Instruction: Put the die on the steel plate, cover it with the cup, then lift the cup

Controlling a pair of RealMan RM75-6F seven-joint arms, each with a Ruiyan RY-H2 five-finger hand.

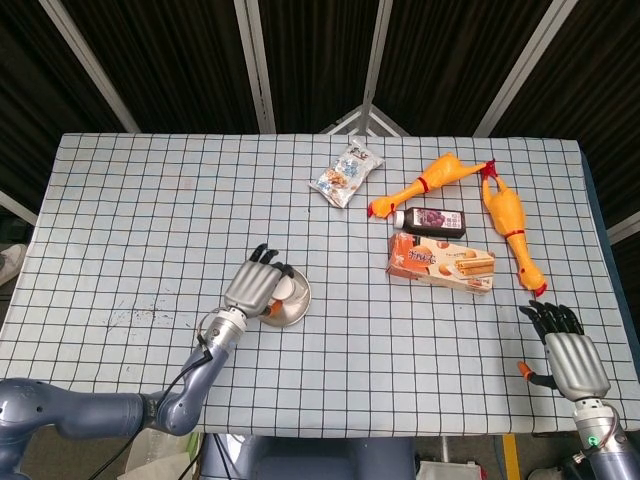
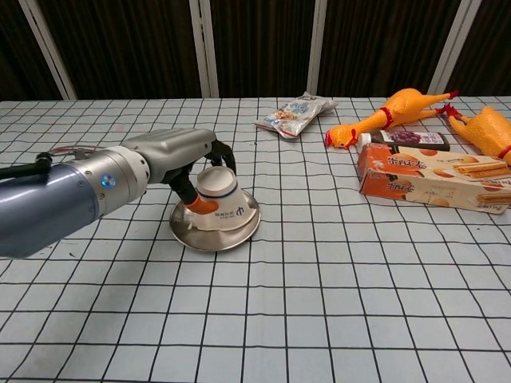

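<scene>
Left robot hand [image 2: 185, 163] around cup [image 2: 217, 201] (die unseen)

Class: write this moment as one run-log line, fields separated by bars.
left hand: holds cup | cup: inverted on steel plate | die: hidden | right hand: open, idle

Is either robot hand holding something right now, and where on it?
The left hand grips the upside-down white paper cup around its upper sides; the right hand holds nothing.

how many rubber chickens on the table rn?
2. One rubber chicken lies behind the juice bottle; the other chicken lies by the right edge, right of the snack box. None seem hidden.
</scene>
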